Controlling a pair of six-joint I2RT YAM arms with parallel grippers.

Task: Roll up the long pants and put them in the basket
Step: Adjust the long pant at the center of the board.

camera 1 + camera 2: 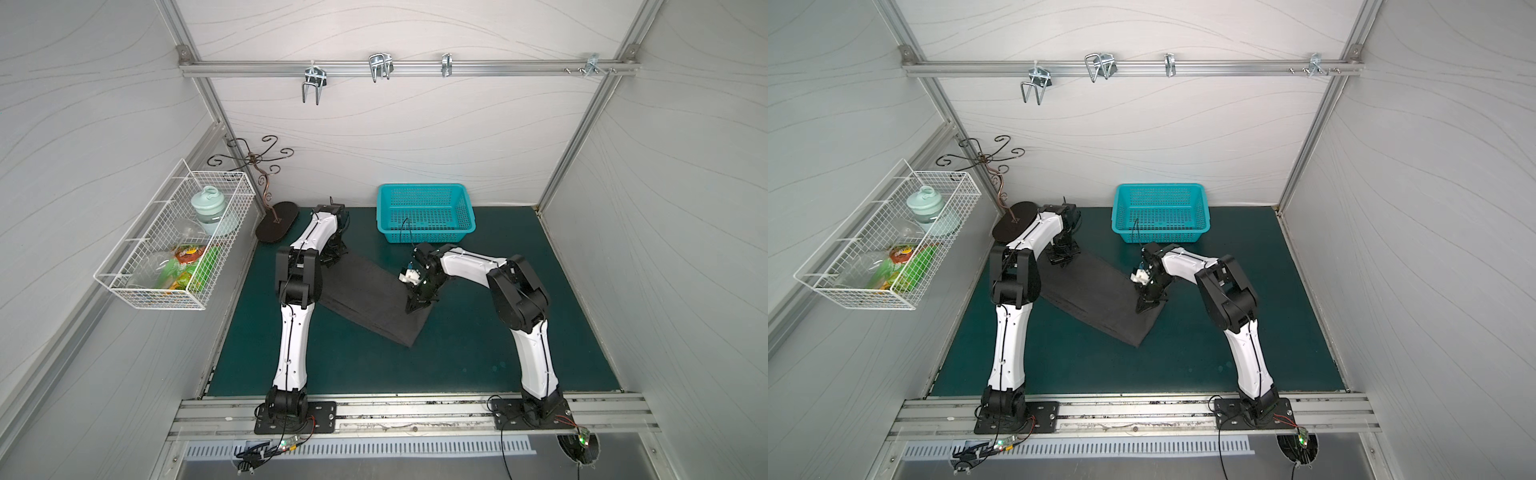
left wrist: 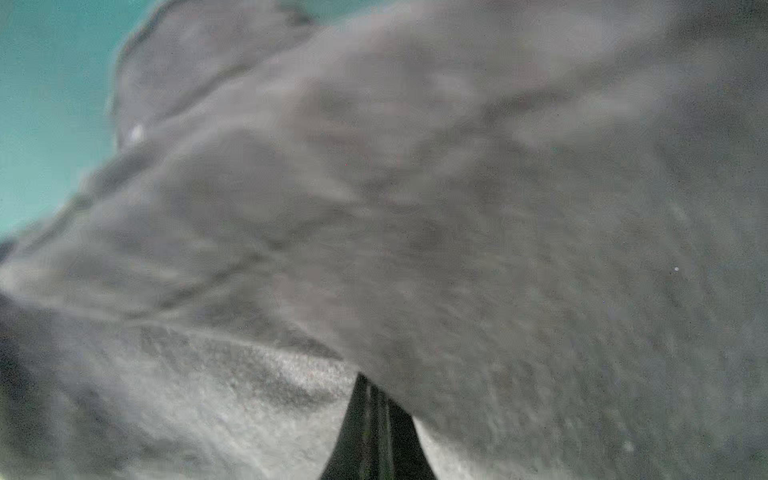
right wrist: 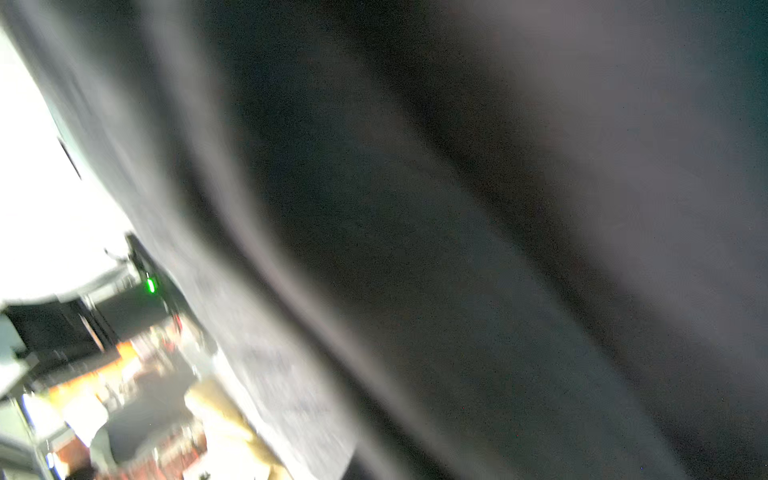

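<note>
The long pants (image 1: 368, 301) lie as a narrow folded strip, slanted across the middle of the green mat (image 1: 478, 340), one end towards the far left and the other towards the near side. The left gripper (image 1: 1062, 261) sits at the far-left end, closed; in its wrist view the fingers (image 2: 368, 436) meet in a wedge with grey cloth draped over them, so it seems to have the fabric pinched. The right gripper (image 1: 412, 307) is closed too, tips down on the strip's right edge, and cloth fills its wrist view, which suggests a pinch there as well. The roll looks barely begun. To do it well, both pinches should take all layers, lift only slightly, and turn the end over evenly along the strip. Uneven pull would skew the roll, and the turquoise basket (image 1: 426, 189) stands near the right arm.
</note>
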